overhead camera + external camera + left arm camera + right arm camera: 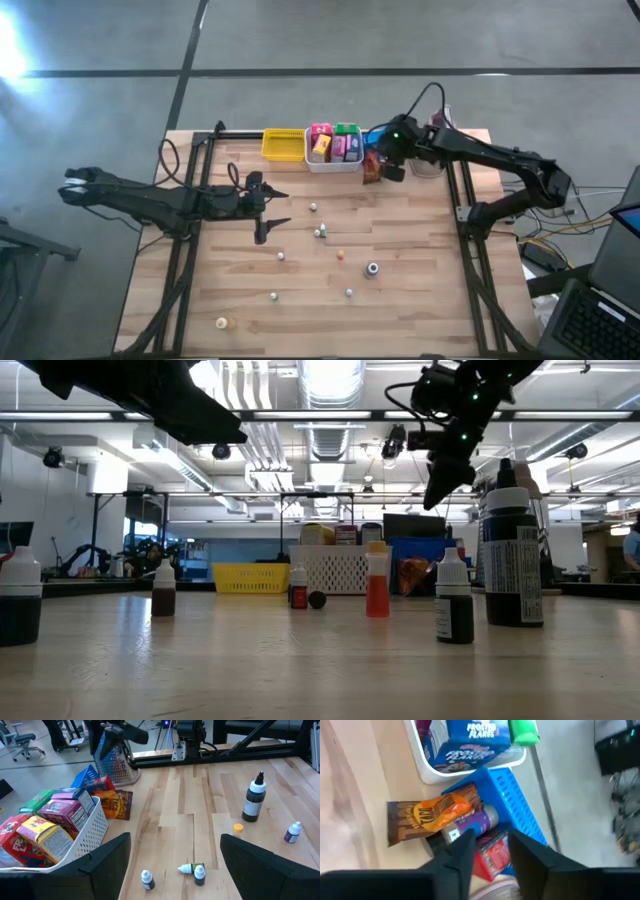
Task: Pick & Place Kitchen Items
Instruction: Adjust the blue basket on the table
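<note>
Right pincer [490,851] is hanging part-spread, empty, over the blue bin [512,800]; brown packet [427,817] is lying just beside it, half outside. Left pincer [175,865] is waiting spread. Nudge packet inward.

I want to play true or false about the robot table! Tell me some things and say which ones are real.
1. The white bin has colourful boxes in it. True.
2. The yellow bin sits to the right of the white bin in the high view. False: it sits on its left, touching it.
3. A brown and orange packet lies on the table beside the white bin. True.
4. The left gripper holds a bottle. False: its jaws are open and hold nothing.
5. Small bottles are spread over the wooden table. True.
6. The right gripper is over the table's near edge. False: it is by the bins at the far edge.
</note>
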Controlling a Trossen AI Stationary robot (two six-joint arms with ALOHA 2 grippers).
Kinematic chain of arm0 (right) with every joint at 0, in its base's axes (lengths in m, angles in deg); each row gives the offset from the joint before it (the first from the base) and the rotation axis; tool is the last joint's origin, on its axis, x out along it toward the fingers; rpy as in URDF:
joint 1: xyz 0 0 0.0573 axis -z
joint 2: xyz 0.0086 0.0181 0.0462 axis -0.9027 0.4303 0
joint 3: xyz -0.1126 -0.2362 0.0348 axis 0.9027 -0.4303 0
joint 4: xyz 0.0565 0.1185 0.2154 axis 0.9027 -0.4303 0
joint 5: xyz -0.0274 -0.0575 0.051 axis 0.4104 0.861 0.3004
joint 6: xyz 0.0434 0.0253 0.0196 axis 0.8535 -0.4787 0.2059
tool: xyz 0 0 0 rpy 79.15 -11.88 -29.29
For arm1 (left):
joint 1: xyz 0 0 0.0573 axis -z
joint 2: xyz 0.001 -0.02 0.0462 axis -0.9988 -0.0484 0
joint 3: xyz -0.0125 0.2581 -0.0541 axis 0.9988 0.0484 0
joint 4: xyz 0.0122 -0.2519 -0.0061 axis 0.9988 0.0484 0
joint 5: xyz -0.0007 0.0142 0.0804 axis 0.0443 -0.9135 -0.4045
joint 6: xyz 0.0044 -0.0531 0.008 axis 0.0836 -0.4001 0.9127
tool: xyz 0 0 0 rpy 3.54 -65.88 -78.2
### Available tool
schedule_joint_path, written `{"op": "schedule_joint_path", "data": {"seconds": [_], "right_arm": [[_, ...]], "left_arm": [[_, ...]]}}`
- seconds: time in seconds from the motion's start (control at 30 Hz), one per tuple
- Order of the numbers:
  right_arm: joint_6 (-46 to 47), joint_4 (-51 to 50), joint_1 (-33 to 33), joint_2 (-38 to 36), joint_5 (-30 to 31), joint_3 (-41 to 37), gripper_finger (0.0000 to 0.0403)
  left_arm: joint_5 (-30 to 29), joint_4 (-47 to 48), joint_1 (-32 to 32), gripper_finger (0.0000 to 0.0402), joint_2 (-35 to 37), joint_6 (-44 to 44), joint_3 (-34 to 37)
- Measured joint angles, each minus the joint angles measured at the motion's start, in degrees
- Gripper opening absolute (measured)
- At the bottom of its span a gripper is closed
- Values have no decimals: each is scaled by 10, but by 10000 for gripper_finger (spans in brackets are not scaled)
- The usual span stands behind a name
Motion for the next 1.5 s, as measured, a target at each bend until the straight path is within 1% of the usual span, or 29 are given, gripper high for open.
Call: {"op": "schedule_joint_path", "data": {"seconds": [0.13,0.23,0.37,0.47,0.57,0.73,0.8,0.87,1.1,1.23,1.5], "right_arm": [[-40,0,0,29,9,15,177],[-62,9,0,36,14,18,207],[-113,13,0,38,70,3,232],[-123,32,0,38,118,-16,245],[-115,83,1,38,128,-53,251],[-185,226,1,40,134,-125,254],[-189,283,1,40,139,-147,250],[-189,318,2,40,143,-160,242],[-176,319,19,40,141,-166,207],[-167,321,36,40,97,-166,190],[-167,324,67,40,72,-172,171]], "left_arm": [[0,0,0,312,0,0,0],[0,2,0,312,0,0,0],[-2,4,0,312,0,9,0],[-7,7,0,312,0,2,0],[-17,10,0,312,0,-16,0],[-19,25,0,312,0,-33,0],[-23,28,0,312,0,-38,0],[-24,28,0,312,0,-43,0],[-29,26,0,312,0,-59,0],[-29,25,0,312,0,-71,0],[-29,26,0,312,0,-75,0]]}}
